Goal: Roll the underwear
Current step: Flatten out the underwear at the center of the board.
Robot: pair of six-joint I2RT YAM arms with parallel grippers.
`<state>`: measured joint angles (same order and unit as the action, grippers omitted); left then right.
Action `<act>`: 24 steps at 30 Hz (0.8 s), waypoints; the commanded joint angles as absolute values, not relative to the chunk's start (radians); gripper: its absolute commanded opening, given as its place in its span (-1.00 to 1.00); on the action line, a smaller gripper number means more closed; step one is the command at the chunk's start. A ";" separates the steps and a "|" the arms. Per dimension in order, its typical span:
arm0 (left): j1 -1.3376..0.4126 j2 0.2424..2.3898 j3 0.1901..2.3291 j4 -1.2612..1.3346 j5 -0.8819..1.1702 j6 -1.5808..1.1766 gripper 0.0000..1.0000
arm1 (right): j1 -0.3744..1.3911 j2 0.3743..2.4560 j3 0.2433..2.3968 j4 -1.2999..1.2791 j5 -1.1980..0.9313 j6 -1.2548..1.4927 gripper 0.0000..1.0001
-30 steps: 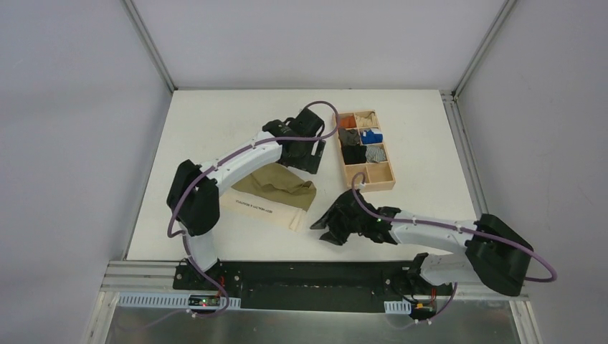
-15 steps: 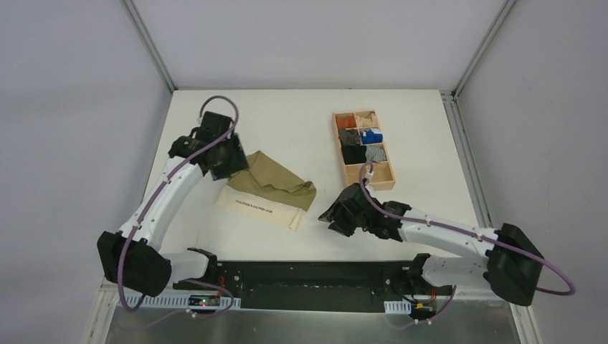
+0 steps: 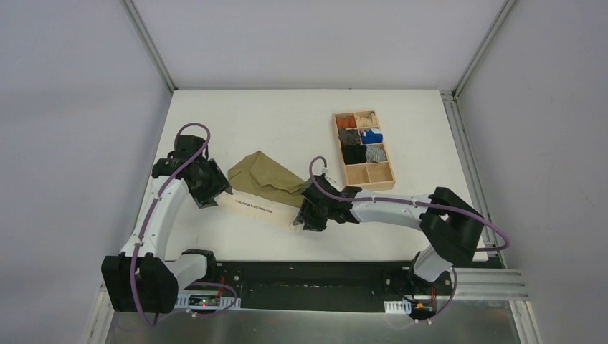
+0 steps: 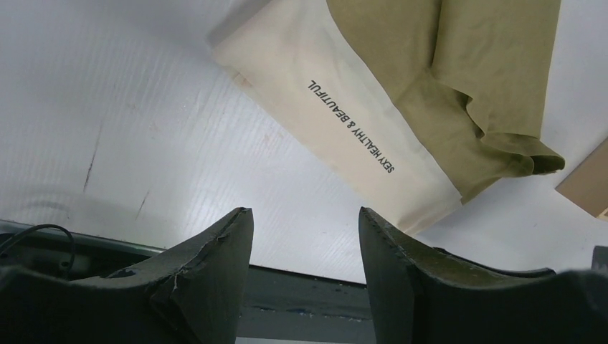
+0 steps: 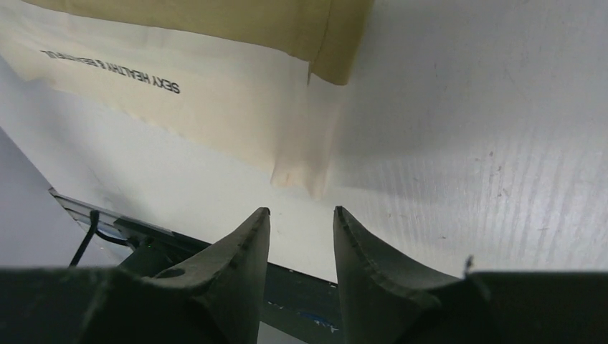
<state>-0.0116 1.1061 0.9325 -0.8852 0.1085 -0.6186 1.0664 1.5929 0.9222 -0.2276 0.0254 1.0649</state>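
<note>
The underwear [image 3: 264,179] lies flat on the white table, olive-khaki with a cream waistband [image 3: 259,208] along its near side. My left gripper [image 3: 214,195] hangs at the waistband's left end, open with nothing between its fingers. In the left wrist view the lettered waistband [image 4: 337,129] and olive fabric [image 4: 459,79] lie just beyond the left gripper [image 4: 305,215]. My right gripper [image 3: 307,218] is at the waistband's right end, also open and empty. In the right wrist view the waistband's corner [image 5: 305,172] sits just ahead of the right gripper [image 5: 301,211], not touching it.
A wooden compartment box [image 3: 337,154] with several small fabric bundles stands to the right of the garment; its corner [image 4: 584,179] shows in the left wrist view. The table's near edge with the dark rail [image 3: 301,276] runs close behind both grippers.
My left arm swung from the garment's far right side round to the waistband's left end. My right arm moved left to the waistband's right end. Both sets of jaws narrowed somewhat.
</note>
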 commanded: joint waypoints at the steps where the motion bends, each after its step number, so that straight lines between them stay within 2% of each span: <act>1: -0.008 1.092 0.934 -0.894 0.138 -0.629 0.14 | 1.070 1.647 0.989 -0.236 -0.023 1.022 -0.23; 4: -0.008 1.092 0.932 -0.895 0.140 -0.629 0.14 | 1.075 1.660 1.009 -0.244 -0.022 1.015 -0.35; 9: -0.007 1.084 0.928 -0.894 0.138 -0.629 0.14 | 1.082 1.687 1.042 -0.253 -0.022 1.018 -0.39; 17: -0.008 1.073 0.912 -0.895 0.140 -0.623 0.14 | 1.086 1.778 1.130 -0.341 -0.019 1.022 -0.40; 24: -0.008 1.055 0.891 -0.894 0.135 -0.621 0.14 | 1.090 1.799 1.142 -0.395 0.031 1.033 -0.31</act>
<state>-0.0116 1.0866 0.9070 -0.8810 0.1272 -0.6182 1.0817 1.7908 1.1046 -0.3286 -0.0071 1.0309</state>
